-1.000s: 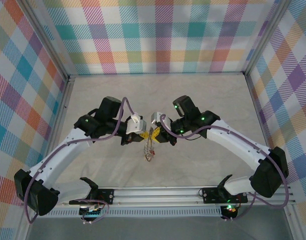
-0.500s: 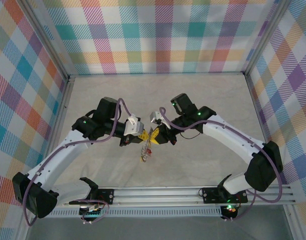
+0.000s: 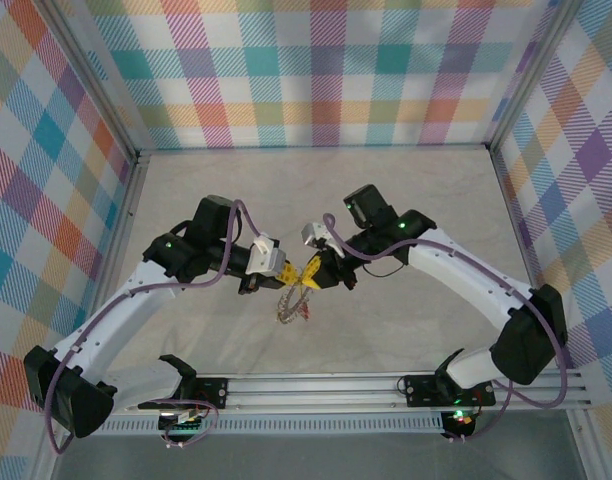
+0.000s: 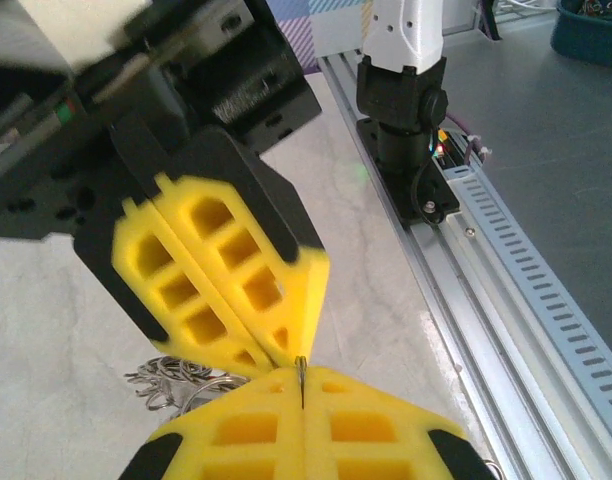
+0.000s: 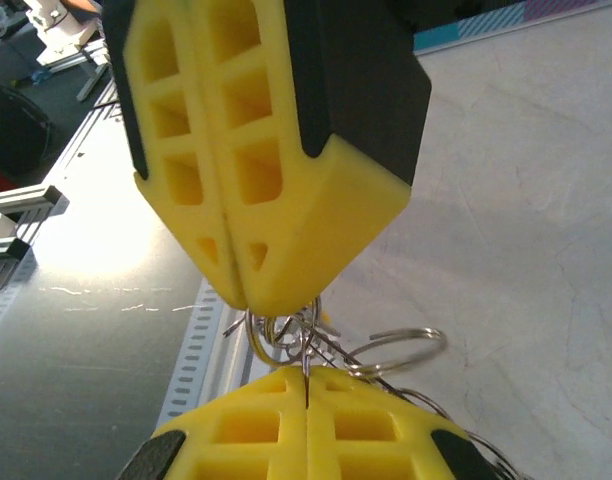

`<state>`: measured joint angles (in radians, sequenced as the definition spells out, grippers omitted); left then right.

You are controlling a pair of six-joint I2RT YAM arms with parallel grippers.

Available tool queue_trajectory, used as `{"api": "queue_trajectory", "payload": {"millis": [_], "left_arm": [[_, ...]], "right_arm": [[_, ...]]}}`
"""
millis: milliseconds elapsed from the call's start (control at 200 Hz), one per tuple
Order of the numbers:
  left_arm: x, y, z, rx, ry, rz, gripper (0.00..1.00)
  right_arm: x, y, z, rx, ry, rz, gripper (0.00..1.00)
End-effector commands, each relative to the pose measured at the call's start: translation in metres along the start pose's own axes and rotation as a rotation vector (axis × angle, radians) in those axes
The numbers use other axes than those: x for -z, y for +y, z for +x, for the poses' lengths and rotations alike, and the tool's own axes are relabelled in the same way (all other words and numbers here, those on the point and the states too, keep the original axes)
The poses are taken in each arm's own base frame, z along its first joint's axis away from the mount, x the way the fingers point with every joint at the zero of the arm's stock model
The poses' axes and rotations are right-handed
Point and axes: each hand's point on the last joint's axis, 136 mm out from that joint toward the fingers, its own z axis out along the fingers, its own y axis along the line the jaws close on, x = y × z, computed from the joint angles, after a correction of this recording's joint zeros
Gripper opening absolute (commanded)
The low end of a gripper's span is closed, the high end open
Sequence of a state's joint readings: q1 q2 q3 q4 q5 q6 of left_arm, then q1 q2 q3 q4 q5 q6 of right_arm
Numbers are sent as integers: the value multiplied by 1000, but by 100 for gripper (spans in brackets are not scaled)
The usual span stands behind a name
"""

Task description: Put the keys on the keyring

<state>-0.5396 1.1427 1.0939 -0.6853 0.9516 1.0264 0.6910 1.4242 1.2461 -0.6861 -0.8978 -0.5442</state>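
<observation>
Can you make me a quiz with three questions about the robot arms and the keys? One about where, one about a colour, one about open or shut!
1. Where is the keyring? A. by the back wall B. just under where the left gripper and right gripper meet C. on the rail
2. What colour are the fingers? A. blue B. yellow C. green
3. How are the two grippers? A. both open B. one open C. both shut
Answers: B, the silvery bunch sits right below the touching tips; B, the wrist views show yellow pads; C, each pair of pads is pressed together on thin metal.
</observation>
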Motion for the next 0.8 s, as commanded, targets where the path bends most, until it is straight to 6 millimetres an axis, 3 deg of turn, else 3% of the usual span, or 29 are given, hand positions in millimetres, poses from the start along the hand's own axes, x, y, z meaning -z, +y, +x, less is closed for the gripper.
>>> {"api": "queue_trajectory", "payload": {"millis": [0,440,580,795], "left_arm": [[5,-11,-2,-33,-16,17,0],[-1,2,15,29,65,-23,0],[-3,8,11,68,33,-50,0],[-5,17,4,116,-28,-88,0]], "right_arm": [[16,10,-15,77,-29,13,0],[21,20,-32,22,-76,-44,0],[21,21,-42,-33,-107,-74,0],[12,16,-41,-106,-89,-84,0]]}}
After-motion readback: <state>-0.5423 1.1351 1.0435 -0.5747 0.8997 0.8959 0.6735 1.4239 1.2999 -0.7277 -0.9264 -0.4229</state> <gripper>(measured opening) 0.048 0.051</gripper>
